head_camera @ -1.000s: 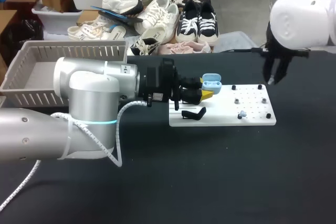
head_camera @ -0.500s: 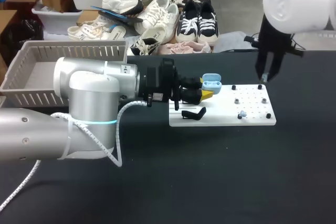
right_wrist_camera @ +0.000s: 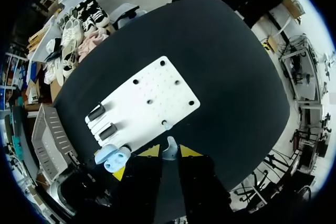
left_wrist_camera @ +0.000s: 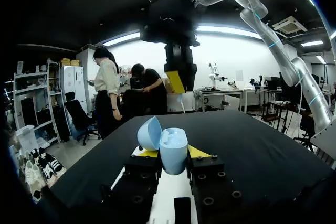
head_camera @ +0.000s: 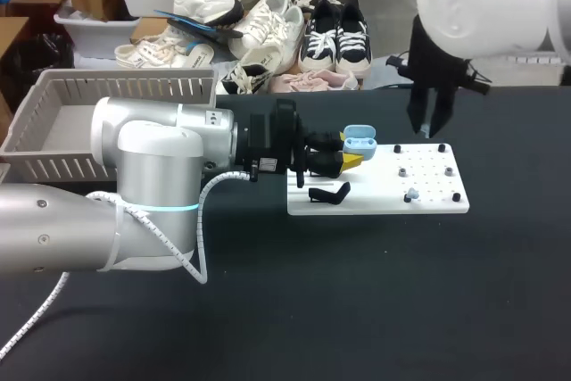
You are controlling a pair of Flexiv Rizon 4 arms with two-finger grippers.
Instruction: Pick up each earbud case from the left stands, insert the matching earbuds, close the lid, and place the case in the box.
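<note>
A light blue earbud case with its lid up sits between the yellow tips of my left gripper, over the near-left part of the white board. In the left wrist view the case is clamped from both sides, its hollow facing up. My right gripper hangs above the board's far edge. In the right wrist view a pale blue earbud is pinched between its tips. A second earbud rests on the board. A black stand lies near the case.
A grey slatted basket stands at the table's far left. Small black pegs dot the board's right half. Two black stands show on the board in the right wrist view.
My right arm has swung leftward from beyond the board's right end to above its far edge, still holding the earbud. The left arm and case have not moved.
</note>
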